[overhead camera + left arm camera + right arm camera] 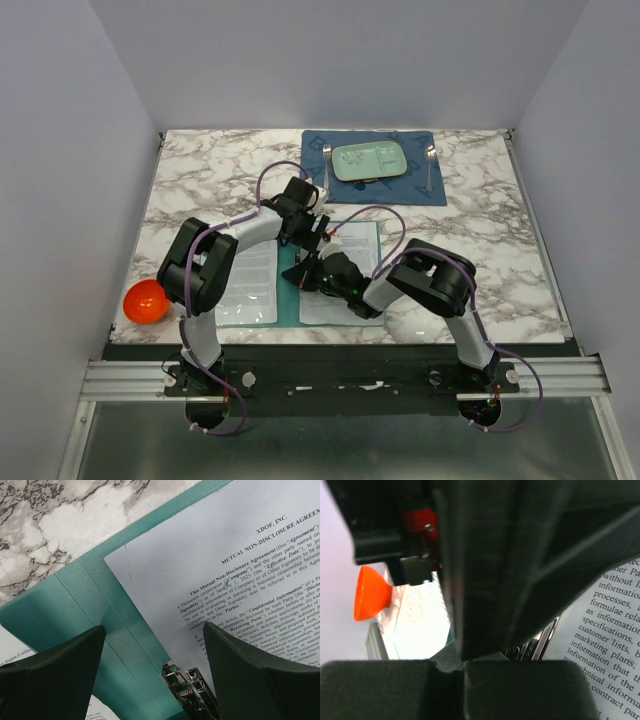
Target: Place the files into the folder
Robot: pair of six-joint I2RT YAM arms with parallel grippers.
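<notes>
Right wrist view: right gripper (463, 664) pressed together, nothing between the fingers. Its tips sit just beside the metal clip (536, 644); cannot tell whether they touch it. One of the files (615, 645) lies to the right of the clip, text legible.

Left wrist view: left gripper (154, 628) spread wide, holding nothing, hanging over the folder (75, 595) near its crease. The sheet lies on the right leaf, top corner inside the teal border, inner edge running down to the clip. Another of the files shows on the left leaf, at the bottom corner.

Top view: folder open flat at near centre of the table (200, 190). Both grippers crowd over the crease, left beyond right. Bowl (147, 300) near left; placemat (320, 185) with plate (337, 163) at the far edge, well apart.

Judgement: the step is seating the right-hand sheet at the clip.
- Right tips: press straight down on the clip, no sideways drag.
- Left: come down flat on the sheet's inner margin and slide it toward the crease, edge kept parallel.
- Risks: thin paper buckling; grippers knocking together.
</notes>
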